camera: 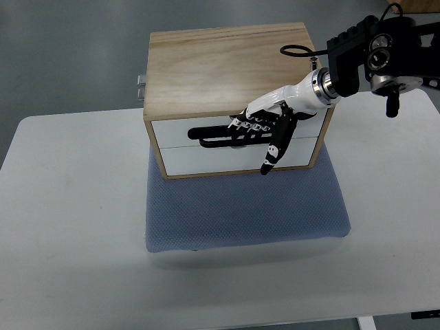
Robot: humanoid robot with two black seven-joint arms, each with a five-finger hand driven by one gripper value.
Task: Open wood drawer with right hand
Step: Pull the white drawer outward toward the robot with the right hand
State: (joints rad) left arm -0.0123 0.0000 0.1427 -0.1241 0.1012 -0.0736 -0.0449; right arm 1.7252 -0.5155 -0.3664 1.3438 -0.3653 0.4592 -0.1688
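A white table (69, 227) fills the view; its near edge carries nothing, and toward its middle lies a blue-grey pad (240, 210) with its long sides parallel to that edge. On the far half of the pad stands a wooden box (227, 69) whose front holds two white drawers stacked one above the other, both appearing flush with the frame, so neither looks open yet. The upper drawer (179, 132) faces the near edge of the table, and its long axis runs left to right. The right hand (265, 130), entering from the far right corner on a black and white forearm, lies across the drawer fronts from the right side: its fingers (213, 134) reach down over the upper drawer's black handle, while one digit hangs down over the lower drawer (206, 159). The fingers are bent down at the handle, with gaps between them; whether they hook it cannot be told. The pull must probably run toward the near edge, square to the handle. The left hand is out of view.
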